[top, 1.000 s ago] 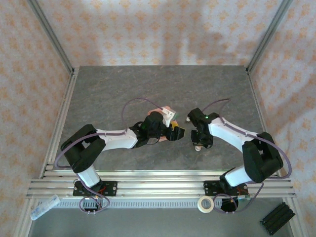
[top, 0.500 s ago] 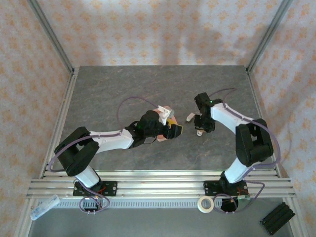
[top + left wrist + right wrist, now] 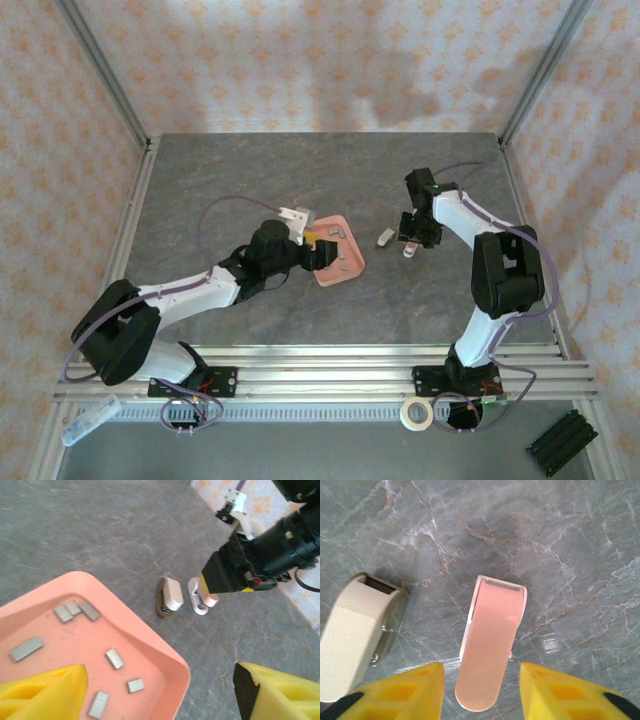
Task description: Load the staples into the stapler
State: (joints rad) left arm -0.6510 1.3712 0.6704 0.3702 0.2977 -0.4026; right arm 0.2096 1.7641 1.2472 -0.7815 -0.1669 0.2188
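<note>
Observed on the grey marbled table top (image 3: 100, 525): the small pale pink-and-white plastic mini stapler (image 3: 492, 640) lies flat on the bare surface at centre right, well clear of the shallow salmon-pink rectangular tray (image 3: 155, 647). A stubby cream plastic piece (image 3: 355, 630) lies just beside it on the tray side, not touching it. The right gripper (image 3: 481, 674) hangs directly over the stapler with its yellow fingers parted, one on each side of the rounded end, and a gap shows at both sides, so nothing is gripped. The short grey metal staples (image 3: 114, 658) lie loose and scattered inside the tray, several strips in all. The left gripper (image 3: 160, 680) is over the tray's near corner, fingers spread wide and empty, both above the tray.
</note>
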